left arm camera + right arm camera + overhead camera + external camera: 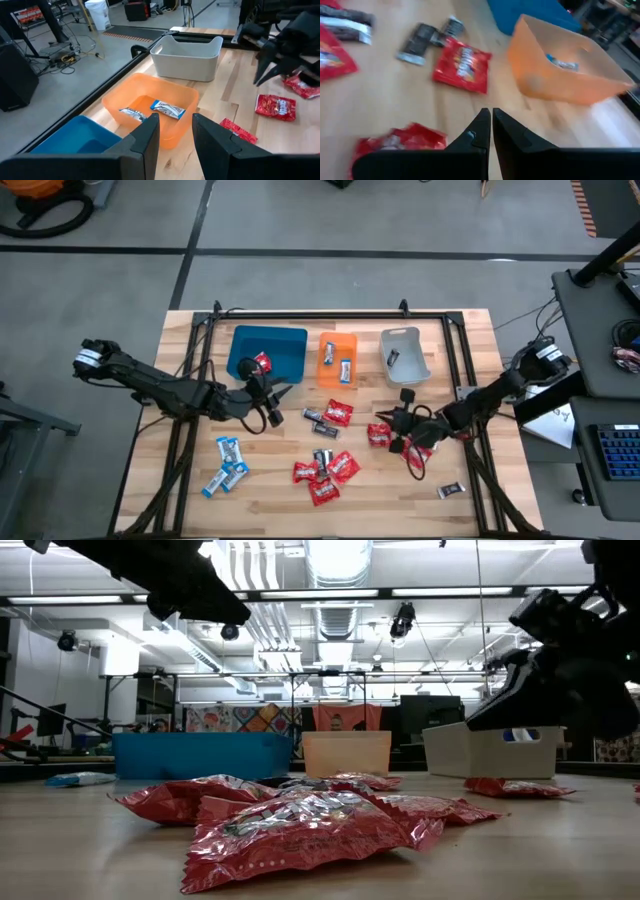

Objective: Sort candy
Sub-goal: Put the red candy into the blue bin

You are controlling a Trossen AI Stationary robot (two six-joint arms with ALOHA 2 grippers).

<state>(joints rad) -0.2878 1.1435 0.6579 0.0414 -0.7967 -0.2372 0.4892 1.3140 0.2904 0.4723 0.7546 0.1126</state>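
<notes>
Three trays stand in a row at the far side: blue point(268, 352) holding a red sweet point(262, 363), orange point(338, 358) holding blue-and-white sweets point(168, 108), and grey point(404, 355) holding a dark one. Loose candy lies on the table: red packets point(338, 412) point(323, 480), dark bars point(318, 423) point(452, 491) and blue-and-white ones point(228, 465). My left gripper point(281, 393) point(176, 117) hovers open and empty by the blue tray's near right corner, facing the orange tray. My right gripper point(398, 420) point(491, 114) is shut and empty above the table near a red packet point(378, 433).
A black frame rail point(330, 314) runs along the far edge behind the trays, with more rails down both sides. Bare wood lies between the trays and the candy point(300, 395). A white paper point(548, 418) sits off the right edge.
</notes>
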